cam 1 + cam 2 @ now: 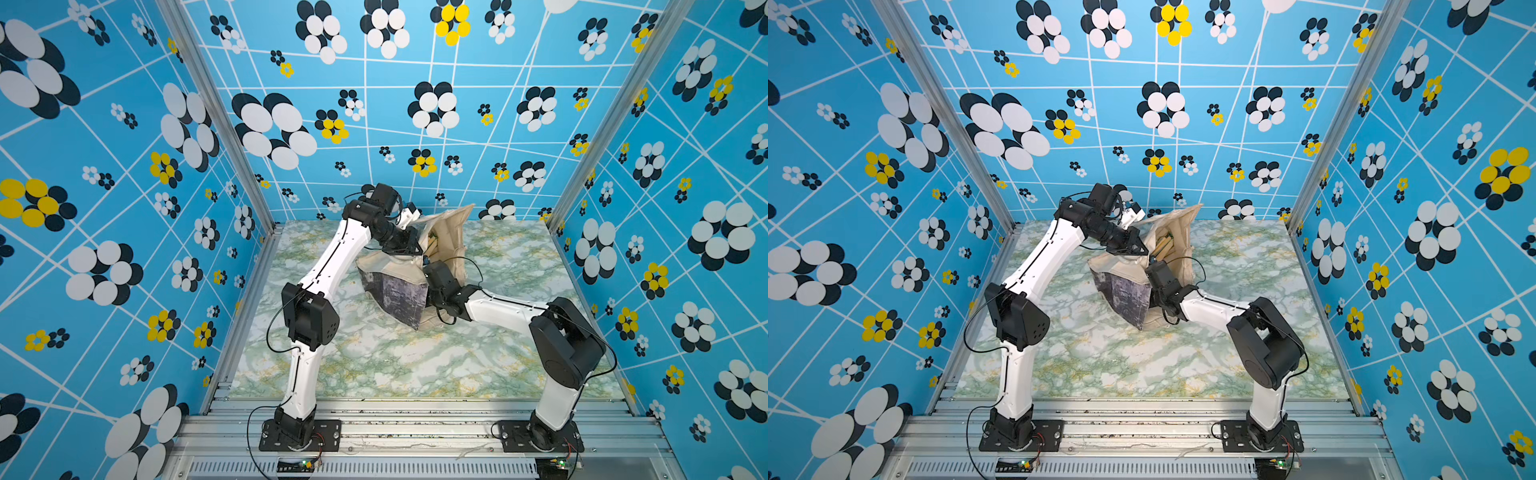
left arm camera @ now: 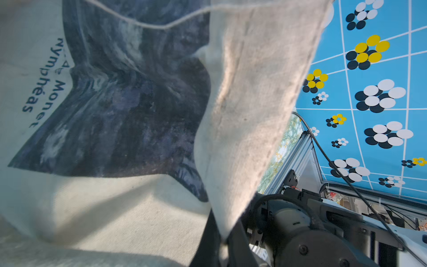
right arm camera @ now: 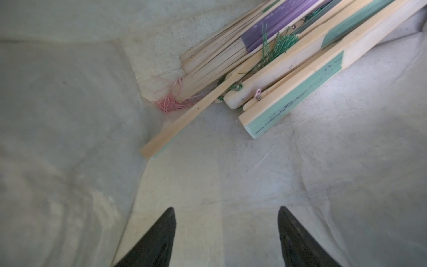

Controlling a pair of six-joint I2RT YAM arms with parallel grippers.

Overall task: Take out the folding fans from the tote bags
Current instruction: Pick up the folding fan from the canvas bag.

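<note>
The cream tote bag (image 1: 395,293) with its dark printed panel (image 1: 1124,291) stands propped open at the back middle of the table. My left gripper (image 2: 223,233) is shut on a cream flap of the bag's rim (image 2: 242,115) and holds it up; in both top views it sits at the bag's mouth (image 1: 1138,249). My right gripper (image 3: 226,209) is open inside the bag, with nothing between its fingers. Several closed folding fans (image 3: 265,69) lie piled in the bag's corner ahead of it, with green and purple edges and pink and green tassels. A top view shows them through the mouth (image 1: 1165,247).
The green marbled table (image 1: 374,365) is ringed by blue flowered walls (image 1: 124,208) with aluminium posts (image 1: 232,137) at the back corners. My right arm's wrist (image 2: 300,231) sits close below the held flap. Both arm bases stand on the front metal rail (image 1: 415,432).
</note>
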